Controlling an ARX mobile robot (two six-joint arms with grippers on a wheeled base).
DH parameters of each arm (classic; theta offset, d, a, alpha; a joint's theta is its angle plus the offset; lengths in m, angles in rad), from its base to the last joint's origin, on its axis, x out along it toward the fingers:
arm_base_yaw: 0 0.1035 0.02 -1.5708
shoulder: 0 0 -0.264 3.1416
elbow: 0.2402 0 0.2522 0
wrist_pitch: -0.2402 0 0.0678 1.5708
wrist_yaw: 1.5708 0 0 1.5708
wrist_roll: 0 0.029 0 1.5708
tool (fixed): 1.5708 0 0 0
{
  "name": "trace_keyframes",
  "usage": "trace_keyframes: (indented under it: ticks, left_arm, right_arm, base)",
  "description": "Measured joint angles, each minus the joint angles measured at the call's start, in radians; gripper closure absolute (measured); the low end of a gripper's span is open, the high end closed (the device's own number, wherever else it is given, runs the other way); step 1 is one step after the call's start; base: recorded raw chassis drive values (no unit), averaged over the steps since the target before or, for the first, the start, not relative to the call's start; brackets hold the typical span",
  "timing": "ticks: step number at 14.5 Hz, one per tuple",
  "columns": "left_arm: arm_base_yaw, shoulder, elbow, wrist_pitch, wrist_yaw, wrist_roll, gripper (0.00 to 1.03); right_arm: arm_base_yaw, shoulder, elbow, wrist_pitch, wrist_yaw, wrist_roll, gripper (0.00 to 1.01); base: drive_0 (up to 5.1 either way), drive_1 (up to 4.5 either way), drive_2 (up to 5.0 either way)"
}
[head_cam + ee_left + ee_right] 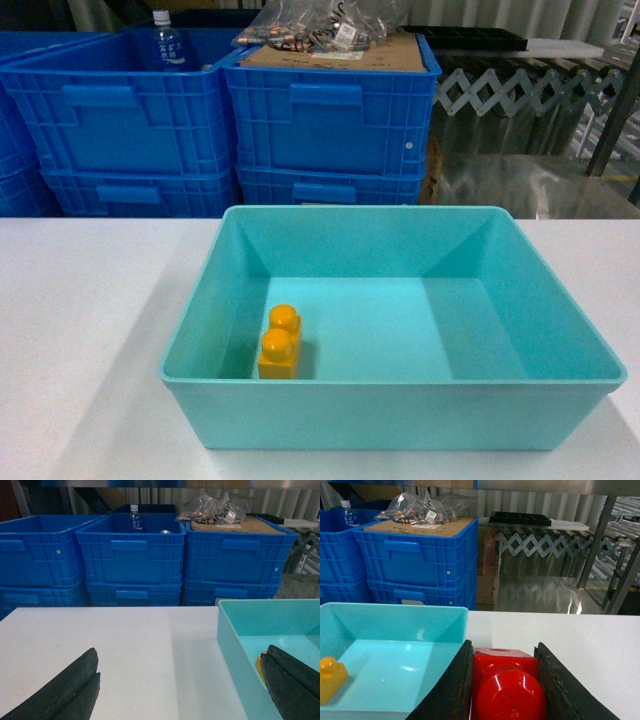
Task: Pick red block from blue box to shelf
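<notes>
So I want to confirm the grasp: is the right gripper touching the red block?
Touching. The right wrist view shows the red block squeezed between the right gripper's two black fingers, no gap either side.

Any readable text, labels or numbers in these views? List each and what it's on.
None can be read.
Water bottle: label with print, too blurred.
Clear bags on the cardboard: a small white tag, too small to read.
Blue crates, turquoise box, red block, yellow brick: no markings visible.
</notes>
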Motion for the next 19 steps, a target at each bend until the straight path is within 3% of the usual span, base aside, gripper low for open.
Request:
trace_keyframes:
  ticks: [4,5,6,14,15,19]
  left_arm:
    - [0.0,0.0,0.0,0.0,0.0,0.0,0.05]
    - [0.0,0.0,0.0,0.0,0.0,0.0,0.05]
    - [0.0,0.0,0.0,0.0,0.0,0.0,0.05]
    - [0.0,0.0,0.0,0.0,0.0,0.0,0.05]
    - [0.0,0.0,0.0,0.0,-0.001,0.0,0.05]
    - [0.0,0.0,0.0,0.0,0.0,0.0,0.05]
  right_arm:
    - [-0.089,-0.116,-0.034,-0.085,-0.087,0.007,0.73]
    - [-0.148,-0.145,-0.039,-0.113,-0.165,0.01,0.73]
    - [-0.207,-0.156,-0.063,-0.083,-0.202,0.011,0.74]
    - [-0.211,-0.311,-0.063,-0.244,-0.216,0.012,0.74]
    - [-0.211,-0.43,-0.063,-0.409,-0.217,0.011,0.74]
    - [-0.211,-0.468,-0.063,-0.405,-0.217,0.011,0.74]
  base:
    - [0.0,0.0,0.0]
    - [0.0,0.0,0.0]
    - [0.0,0.0,0.0]
    - [0.0,0.0,0.0]
    - [0.0,0.0,0.0]
    - [0.0,0.0,0.0]
